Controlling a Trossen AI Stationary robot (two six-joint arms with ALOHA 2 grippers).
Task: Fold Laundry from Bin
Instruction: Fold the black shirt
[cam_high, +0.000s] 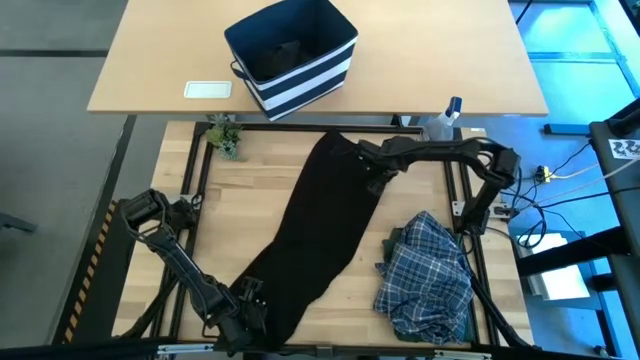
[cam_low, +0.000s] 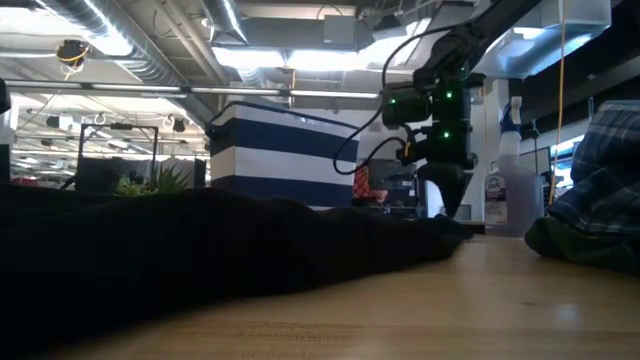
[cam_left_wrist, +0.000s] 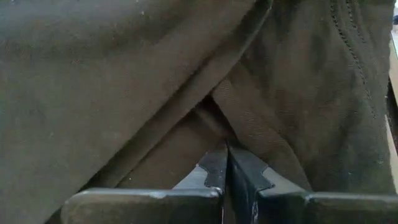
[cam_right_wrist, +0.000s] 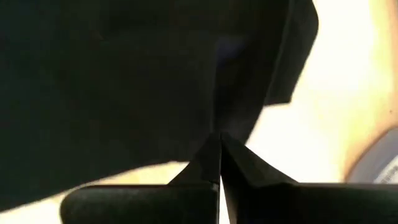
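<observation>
**Both grippers pinching the dark garment**

Your left gripper (cam_left_wrist: 225, 155) is pressed together on the near end of the dark garment (cam_high: 325, 225); your right gripper (cam_right_wrist: 219, 142) pinches its far end. The bin (cam_high: 292, 55) sits beyond the right gripper.

There were 4 pieces of laundry on view: 1 long dark garment (cam_high: 320, 235) pinched at both ends between closed fingers, 1 blue-and-white plaid shirt (cam_high: 428, 275) well apart from either gripper's fingertips, 1 dark green piece under the plaid shirt, and 1 dark piece inside the bin (cam_high: 292, 52). There was 1 bin, 1 spray bottle (cam_high: 444, 122), 1 small green plant (cam_high: 226, 135) and 1 white card (cam_high: 208, 89). There were 2 grippers, the left gripper (cam_high: 248, 312) and the right gripper (cam_high: 374, 178), each with 2 fingers.
</observation>
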